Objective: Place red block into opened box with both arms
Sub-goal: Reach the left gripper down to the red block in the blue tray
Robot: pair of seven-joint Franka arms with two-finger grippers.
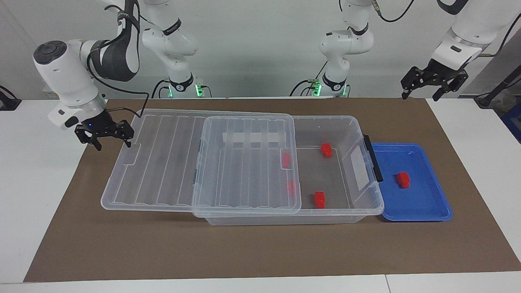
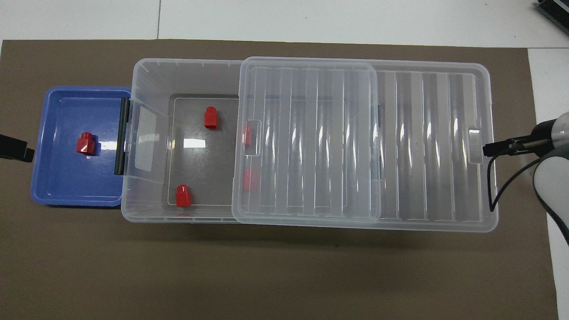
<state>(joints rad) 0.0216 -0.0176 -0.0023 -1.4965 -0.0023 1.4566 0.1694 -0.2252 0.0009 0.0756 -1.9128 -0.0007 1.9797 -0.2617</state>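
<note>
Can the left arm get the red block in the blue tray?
Probably yes. The red block lies alone in the open blue tray, nothing covers it, and the left gripper hangs open at that end of the table.

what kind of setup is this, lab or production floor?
Most likely a robotics lab bench. Two white arms are mounted at a white table covered by a brown mat, against a bare wall. The props look like test items: a clear box, red blocks, a blue tray.
</note>
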